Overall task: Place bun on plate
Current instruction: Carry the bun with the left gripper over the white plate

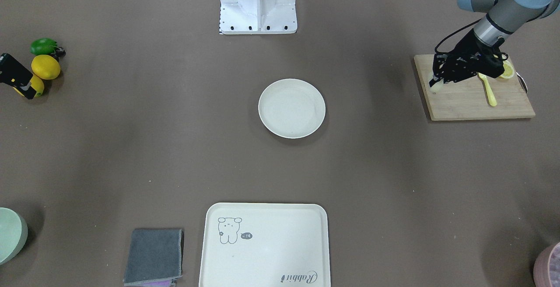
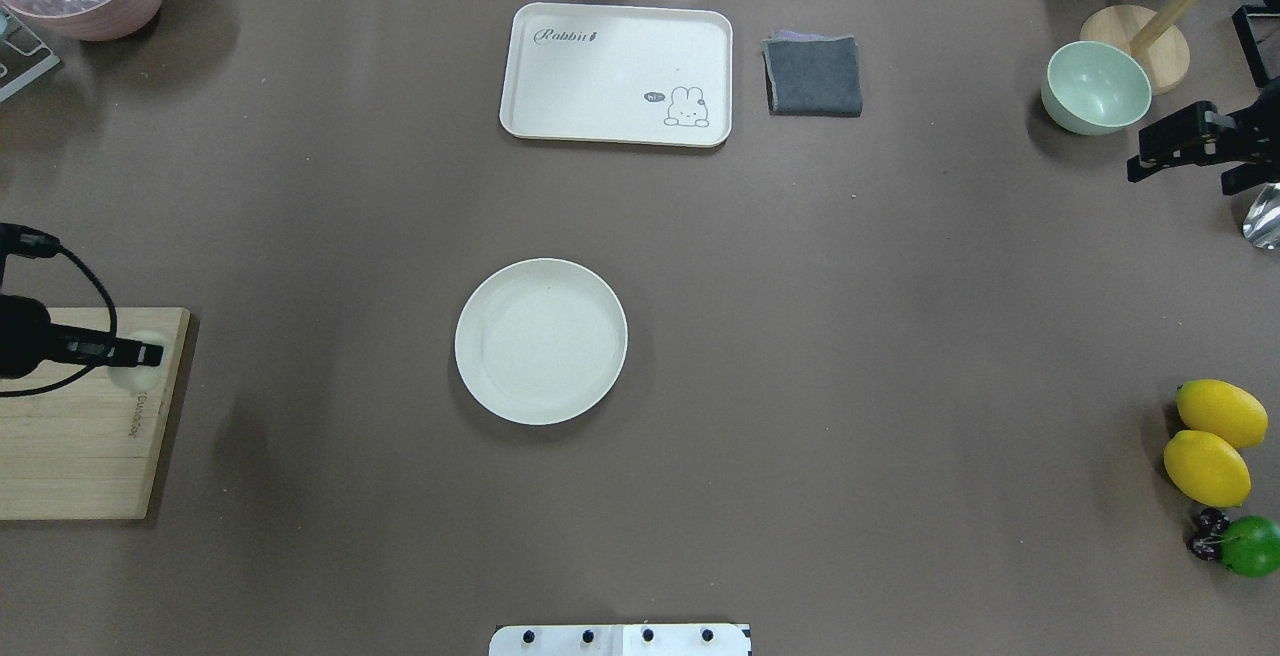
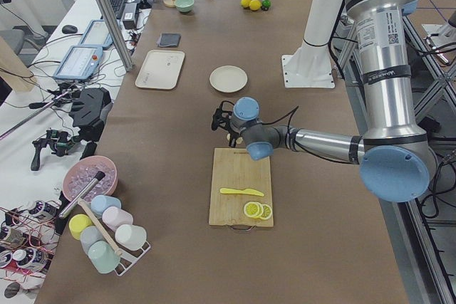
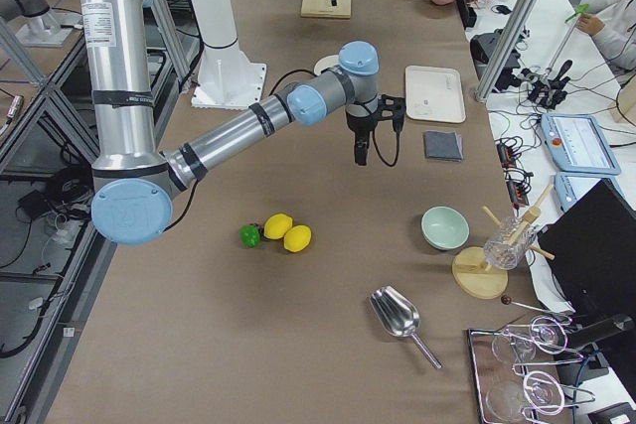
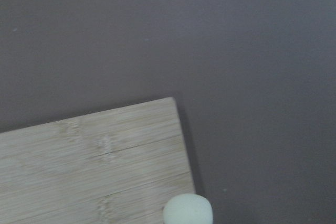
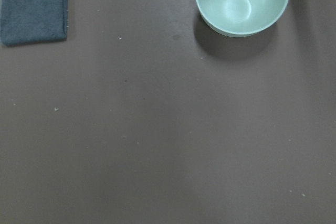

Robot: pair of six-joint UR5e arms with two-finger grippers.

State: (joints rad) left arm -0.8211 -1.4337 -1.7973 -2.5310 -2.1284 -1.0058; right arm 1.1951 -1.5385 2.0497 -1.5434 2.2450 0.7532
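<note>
I see the bun (image 5: pixel 187 211) at my left gripper, by the corner of the wooden board (image 1: pixel 472 103), way over on the left side of the table. It is the far corner, on the side nearest the plate. Part of the bun pokes out past the edge of the board.

My left gripper (image 1: pixel 437 81) is right at the bun. I cannot tell if its jaws are squeezing the bun or just sitting around it.

The plate (image 1: pixel 292 108) is in the middle of the table. Nothing is on it. It is well apart from the bun.

A yellow knife (image 1: pixel 488 89) and some lemon slices (image 3: pixel 256 210) lie on the same board, behind my left gripper.

My right gripper (image 4: pixel 361 158) hangs in the air over the right side of the table, touching nothing. Its jaws are wide open. Under it, toward the far side, are a green bowl (image 6: pixel 241 1) and a grey cloth (image 6: pixel 32 9).

Two lemons (image 1: pixel 45 67) sit at the right edge, on the near side. A big tray (image 1: pixel 280 252) lies on the far side, past the plate.
</note>
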